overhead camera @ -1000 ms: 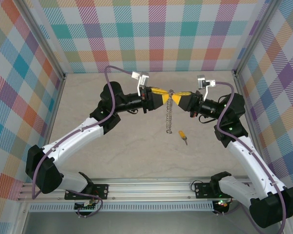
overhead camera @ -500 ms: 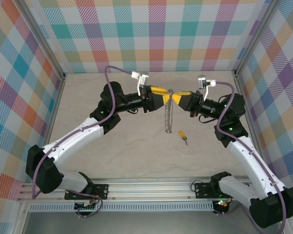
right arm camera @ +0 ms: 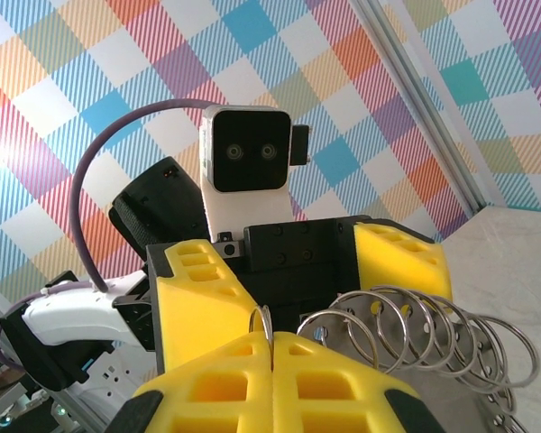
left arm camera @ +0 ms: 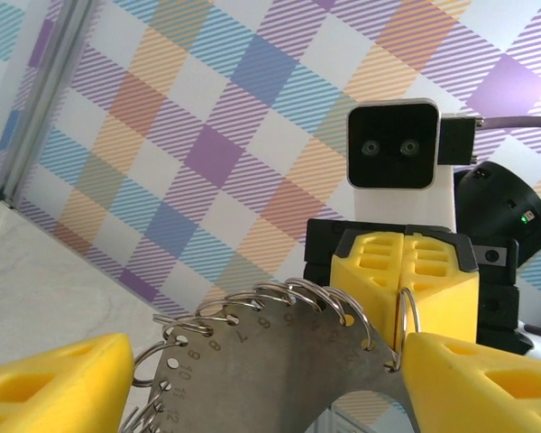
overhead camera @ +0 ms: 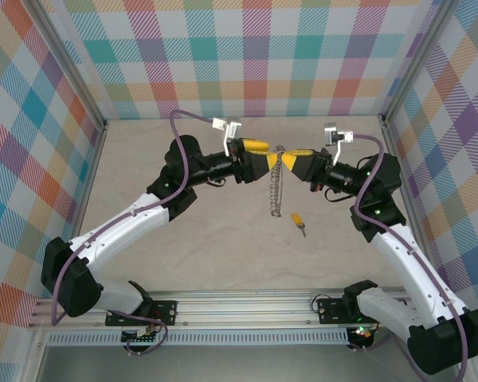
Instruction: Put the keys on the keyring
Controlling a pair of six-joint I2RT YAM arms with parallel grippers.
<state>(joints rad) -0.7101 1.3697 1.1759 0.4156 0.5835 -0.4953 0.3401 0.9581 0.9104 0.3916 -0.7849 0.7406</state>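
The keyring [overhead camera: 276, 188] hangs edge-on like a chain between the two grippers, above the table. In the left wrist view it is a grey numbered plate [left arm camera: 270, 361] fringed with silvery wire loops. My right gripper [overhead camera: 291, 161] is shut on one wire loop at the ring's top, and that loop stands up between its yellow pads [right arm camera: 270, 347]. My left gripper [overhead camera: 271, 156] is open, its yellow fingers [left arm camera: 59, 383] wide apart on either side of the plate. The tiny key [overhead camera: 298, 220], yellow-orange head and dark blade, lies on the table below and right of the ring.
Plaid walls [overhead camera: 255, 56] close the table on three sides. The beige table surface [overhead camera: 223, 239] spreads under both arms. The arms' bases sit on a metal rail [overhead camera: 239, 306] at the near edge.
My left gripper's jaws have spread apart and let go of the keyring. The right gripper keeps its hold, and the ring and key stay where they were.
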